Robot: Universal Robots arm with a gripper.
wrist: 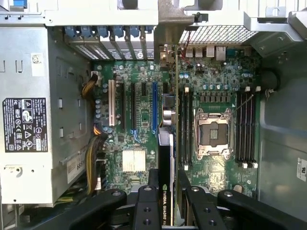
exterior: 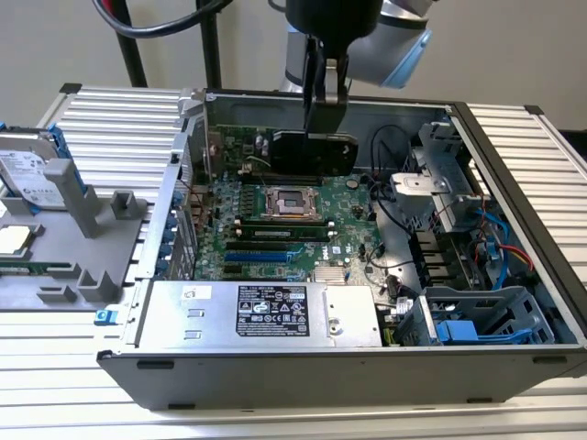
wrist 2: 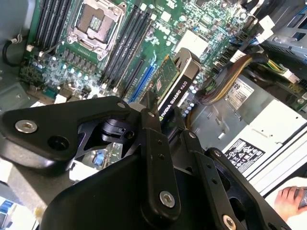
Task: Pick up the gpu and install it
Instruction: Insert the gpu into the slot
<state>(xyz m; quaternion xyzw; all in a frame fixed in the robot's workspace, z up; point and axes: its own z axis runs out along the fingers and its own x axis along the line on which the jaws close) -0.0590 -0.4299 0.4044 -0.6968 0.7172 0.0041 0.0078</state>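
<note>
The black two-fingered hand [exterior: 324, 108] was clamped on the top edge of the thin black-and-green gpu [exterior: 314, 152], which hung edge-down over the large green motherboard [exterior: 353, 215], long axis parallel to the blue expansion slot [wrist: 154, 108] just off its line.

The ribbed metal counter [exterior: 105, 119] carries an open computer case [exterior: 303, 378] mid-surface and a grey parts tray [exterior: 55, 286] by the edge on the exterior view's left.

Black-and-green gpu [wrist 2: 175, 84], green motherboard [wrist: 216, 76], grey case [exterior: 275, 376]
</note>
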